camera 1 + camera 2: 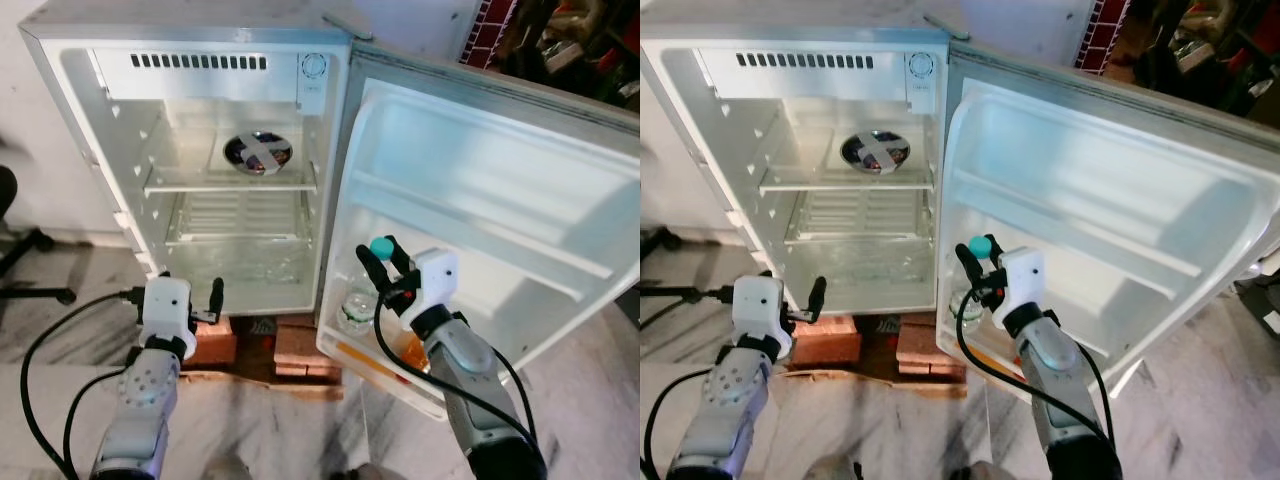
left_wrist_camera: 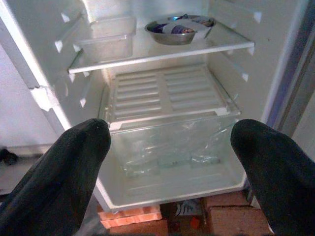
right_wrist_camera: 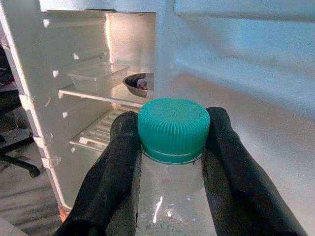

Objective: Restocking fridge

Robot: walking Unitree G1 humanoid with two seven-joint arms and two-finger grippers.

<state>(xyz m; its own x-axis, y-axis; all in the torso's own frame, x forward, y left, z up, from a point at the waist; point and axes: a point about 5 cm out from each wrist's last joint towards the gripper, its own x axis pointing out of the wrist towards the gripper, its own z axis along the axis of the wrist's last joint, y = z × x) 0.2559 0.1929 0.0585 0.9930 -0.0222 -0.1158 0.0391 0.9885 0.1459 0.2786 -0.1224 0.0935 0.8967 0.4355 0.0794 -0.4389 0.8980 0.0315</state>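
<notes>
Teal-capped bottle (image 3: 173, 162) sits pinched in the right end effector (image 1: 382, 262) above the door shelf's rim (image 1: 385, 367).

A small white fridge (image 1: 700, 120) stands open on red bricks (image 1: 830, 340), its door (image 1: 1110, 200) swung wide to the robot's right. A round steel bowl (image 1: 874, 152) sits on the upper glass shelf (image 1: 840, 184). The right gripper (image 1: 977, 256) clasps the neck of a clear plastic bottle with a teal cap (image 1: 981, 245) over the door's bottom rack (image 1: 985, 355). The left gripper (image 1: 805, 298) hovers before the bottom compartment, its fingers spread.
</notes>
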